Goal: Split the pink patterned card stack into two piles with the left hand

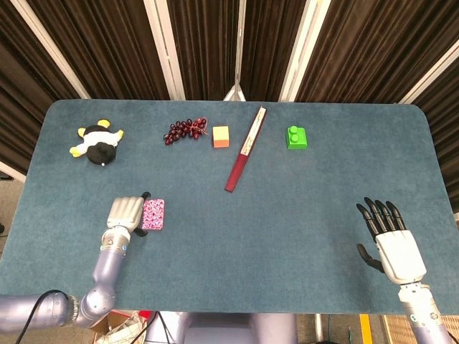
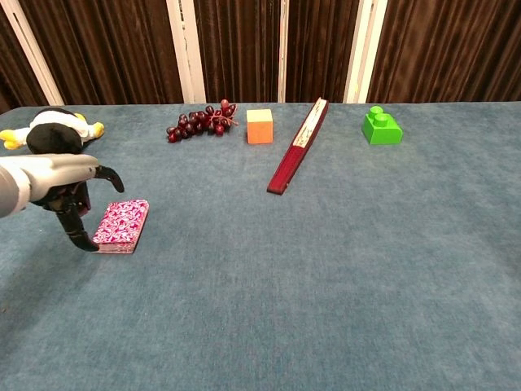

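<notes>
The pink patterned card stack (image 1: 153, 213) (image 2: 121, 226) lies flat as one pile on the blue table, left of centre. My left hand (image 1: 127, 213) (image 2: 59, 186) hovers right beside the stack's left edge, its dark fingers apart and curved down toward the cards, gripping nothing. Whether a fingertip touches the stack I cannot tell. My right hand (image 1: 391, 240) hovers over the table near its front right corner, fingers spread and empty; the chest view does not show it.
Along the far side lie a black-and-white plush toy (image 1: 97, 143), dark red grapes (image 1: 185, 130), an orange cube (image 1: 221, 136), a closed maroon folding fan (image 1: 244, 150) set diagonally, and a green brick (image 1: 297, 137).
</notes>
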You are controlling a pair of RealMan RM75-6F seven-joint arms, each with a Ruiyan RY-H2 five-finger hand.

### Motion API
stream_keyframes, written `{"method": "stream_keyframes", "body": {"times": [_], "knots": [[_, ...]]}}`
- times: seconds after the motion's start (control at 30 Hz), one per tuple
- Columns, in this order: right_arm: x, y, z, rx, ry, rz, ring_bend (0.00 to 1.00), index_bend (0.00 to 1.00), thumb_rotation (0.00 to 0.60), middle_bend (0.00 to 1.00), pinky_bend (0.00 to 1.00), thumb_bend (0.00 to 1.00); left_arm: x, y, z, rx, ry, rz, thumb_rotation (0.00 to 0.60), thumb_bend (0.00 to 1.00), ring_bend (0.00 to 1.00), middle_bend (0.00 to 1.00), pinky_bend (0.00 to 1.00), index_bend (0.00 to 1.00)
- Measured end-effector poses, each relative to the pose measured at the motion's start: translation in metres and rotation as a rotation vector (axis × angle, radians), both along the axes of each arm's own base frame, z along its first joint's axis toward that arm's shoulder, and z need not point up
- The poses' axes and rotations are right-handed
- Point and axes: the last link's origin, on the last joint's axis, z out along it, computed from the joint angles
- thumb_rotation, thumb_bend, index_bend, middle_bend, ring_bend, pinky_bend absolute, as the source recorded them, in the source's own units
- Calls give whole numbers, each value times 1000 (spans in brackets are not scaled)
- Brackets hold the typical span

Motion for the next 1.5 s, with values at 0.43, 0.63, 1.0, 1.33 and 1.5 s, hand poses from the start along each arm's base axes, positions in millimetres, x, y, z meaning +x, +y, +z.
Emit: {"method": "stream_keyframes", "body": {"times": [0.43,0.63,1.0,1.33,1.5], "knots": [[0,0,1,0,-6,-1,0,0,600,0,36,369,5,5,-22,-12,-6,15,600,278,888,894,1000,262],[0,1,1,0,-4,0,0,0,600,0,36,368,11,4,-25,-1,-37,-5,600,406,898,908,1000,411],[-1,1,1,-3,0,-1,0,0,600,0,36,369,26,-14,-9,14,-107,-104,600,410,899,909,1000,441],[0,1,-1,-2,3,1,0,0,600,0,36,369,18,-58,6,-87,-102,-172,600,410,897,906,1000,425],[1,1,-1,-1,5,1,0,0,600,0,36,369,15,-75,2,-144,-90,-193,600,383,891,896,1000,355]]}}
